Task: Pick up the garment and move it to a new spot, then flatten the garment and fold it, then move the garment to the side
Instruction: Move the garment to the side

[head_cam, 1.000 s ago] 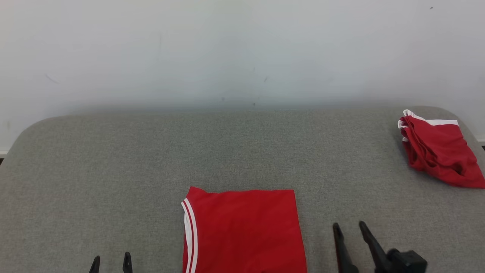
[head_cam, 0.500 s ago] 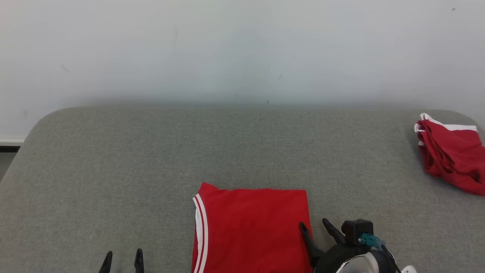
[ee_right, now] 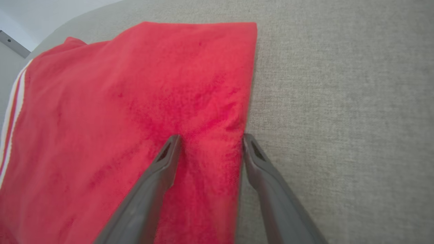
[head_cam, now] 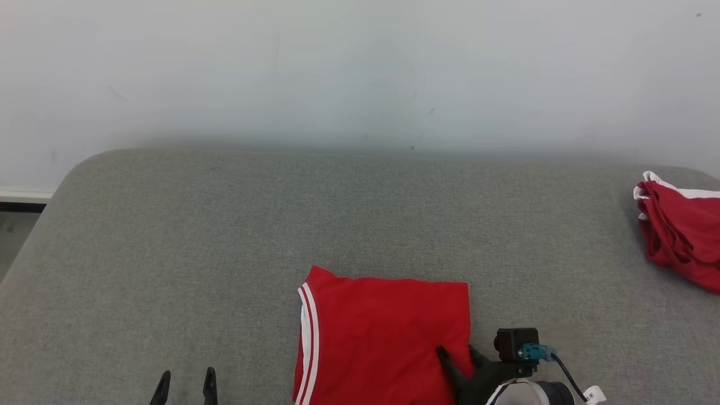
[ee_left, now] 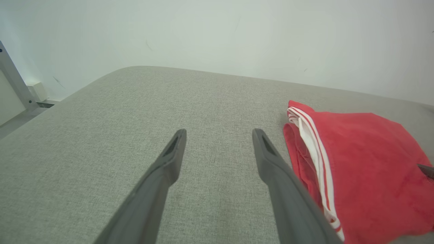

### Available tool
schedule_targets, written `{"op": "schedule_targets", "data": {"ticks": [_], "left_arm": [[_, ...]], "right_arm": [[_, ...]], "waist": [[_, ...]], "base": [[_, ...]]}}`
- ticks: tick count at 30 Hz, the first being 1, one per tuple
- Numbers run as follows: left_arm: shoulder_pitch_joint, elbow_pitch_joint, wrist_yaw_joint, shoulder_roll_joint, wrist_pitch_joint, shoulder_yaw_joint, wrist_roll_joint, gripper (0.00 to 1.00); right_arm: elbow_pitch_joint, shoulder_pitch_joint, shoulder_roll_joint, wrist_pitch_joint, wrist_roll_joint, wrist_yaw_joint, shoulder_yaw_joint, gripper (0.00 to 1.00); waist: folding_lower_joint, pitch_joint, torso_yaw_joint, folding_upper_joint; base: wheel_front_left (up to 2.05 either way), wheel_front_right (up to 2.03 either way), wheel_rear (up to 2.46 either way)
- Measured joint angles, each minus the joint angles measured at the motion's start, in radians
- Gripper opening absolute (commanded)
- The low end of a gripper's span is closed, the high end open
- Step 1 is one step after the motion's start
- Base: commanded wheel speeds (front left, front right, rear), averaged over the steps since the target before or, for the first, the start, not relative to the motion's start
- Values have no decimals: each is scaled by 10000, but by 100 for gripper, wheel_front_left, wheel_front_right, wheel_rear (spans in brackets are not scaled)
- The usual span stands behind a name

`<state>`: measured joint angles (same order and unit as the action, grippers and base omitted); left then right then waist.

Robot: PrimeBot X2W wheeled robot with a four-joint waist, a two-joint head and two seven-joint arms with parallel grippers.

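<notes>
My right fingers point(ee_right: 210, 139) straddle the right edge of the folded red garment point(head_cam: 382, 332), spread wide, gripping nothing; my left fingers point(ee_left: 218, 135) hover open, empty, above the table point(head_cam: 225, 225).

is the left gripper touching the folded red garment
No, in the head view the left gripper is over the bare grey surface, clearly apart from the folded red garment.

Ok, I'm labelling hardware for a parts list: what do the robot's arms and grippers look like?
Both the left gripper and right gripper have two long, dark grey, tapering fingers with a slot near the tip. The right wrist carries a black boxy module, a teal connector, a black cable and a white tag.
</notes>
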<state>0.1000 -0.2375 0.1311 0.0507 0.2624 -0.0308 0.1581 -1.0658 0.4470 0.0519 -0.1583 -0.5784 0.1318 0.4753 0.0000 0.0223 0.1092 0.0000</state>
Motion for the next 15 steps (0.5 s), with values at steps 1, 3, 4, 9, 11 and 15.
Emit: {"op": "schedule_targets", "data": {"ticks": [1,3,4,9,11,15], "left_arm": [[-21,-4,0,0,0,8,0,100],[-51,-6,0,0,0,13,0,100],[-51,-6,0,0,0,8,0,100],[-38,21,0,2,0,-117,52,100],[-35,44,-12,2,2,-134,128,100],[-55,105,-75,0,0,-167,234,100]], "right_arm": [[2,20,10,31,-176,-2,188,0],[-56,49,2,-75,-424,0,470,0],[-138,77,-6,-134,-500,0,568,0],[-688,726,46,-619,-539,0,907,0],[-744,1110,259,-711,-462,0,1064,0],[-702,1809,899,-711,-267,0,1534,0]], "waist": [[0,-4,24,0],[0,-14,65,0],[0,-19,74,0],[0,-58,-89,0],[0,-81,-196,0],[0,-175,-453,0]], "base": [[0,0,0],[0,0,0],[0,0,0],[0,0,0],[0,0,0],[0,0,0]]}}
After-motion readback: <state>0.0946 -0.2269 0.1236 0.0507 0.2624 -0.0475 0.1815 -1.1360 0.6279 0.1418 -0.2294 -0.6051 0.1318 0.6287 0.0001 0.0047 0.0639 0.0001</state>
